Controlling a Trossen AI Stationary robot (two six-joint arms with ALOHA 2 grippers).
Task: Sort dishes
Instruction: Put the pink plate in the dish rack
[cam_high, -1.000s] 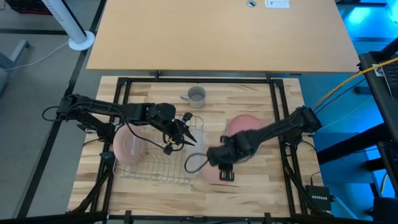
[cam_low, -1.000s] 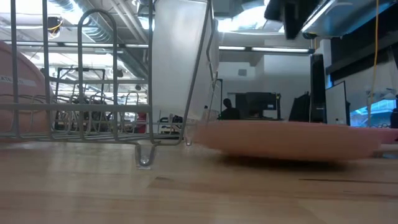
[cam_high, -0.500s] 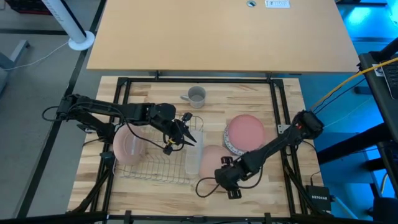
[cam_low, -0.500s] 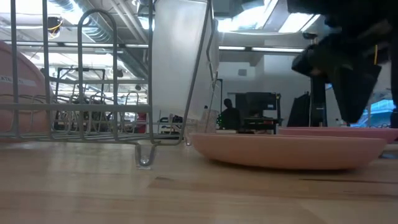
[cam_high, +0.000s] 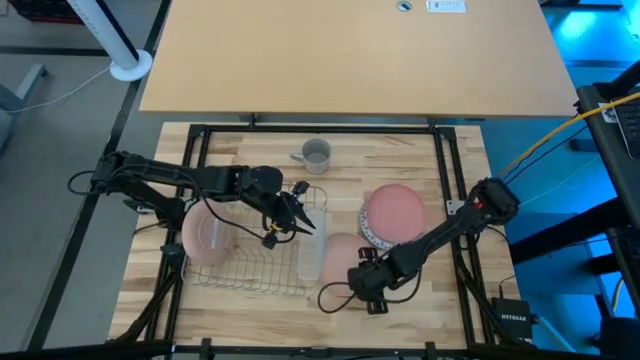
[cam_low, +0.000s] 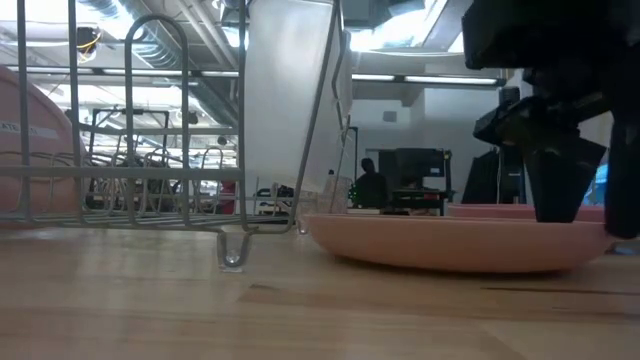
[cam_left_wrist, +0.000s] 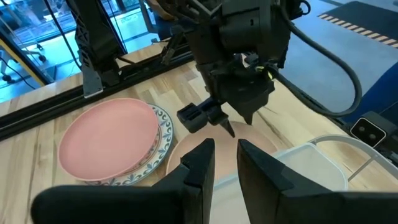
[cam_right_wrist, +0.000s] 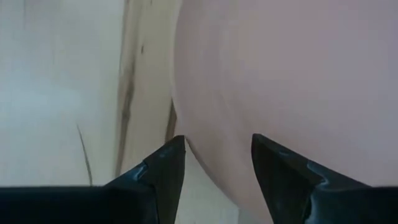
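A salmon-pink plate (cam_high: 338, 250) lies flat on the table beside the wire rack (cam_high: 250, 275). My right gripper (cam_right_wrist: 214, 163) points steeply down, open, with one finger on each side of this plate's near rim (cam_right_wrist: 199, 149). A second pink plate (cam_high: 392, 210) rests on the patterned plate (cam_high: 370, 238) farther right. A third pink plate (cam_high: 205, 235) stands on edge in the rack. My left gripper (cam_left_wrist: 225, 155) hovers over the rack's far right corner. Its fingers are a little apart with nothing between them. My right gripper stands astride the pink plate's near rim (cam_low: 560, 232), coming from above and slanting toward the table's far side. I cannot tell whether either finger touches the rim. The plate lies flat on the table.
A grey cup (cam_high: 316, 153) stands near the far edge. A white translucent panel (cam_low: 290, 100) stands upright in the rack's right end. Black frame bars (cam_high: 447, 180) border the wooden table. Bare wood lies along the near edge (cam_high: 420, 320).
My right gripper has dropped from above the plates and swung toward the table's near edge, settling at the near rim of the pink plate beside the rack. For the last half second it has kept almost still.
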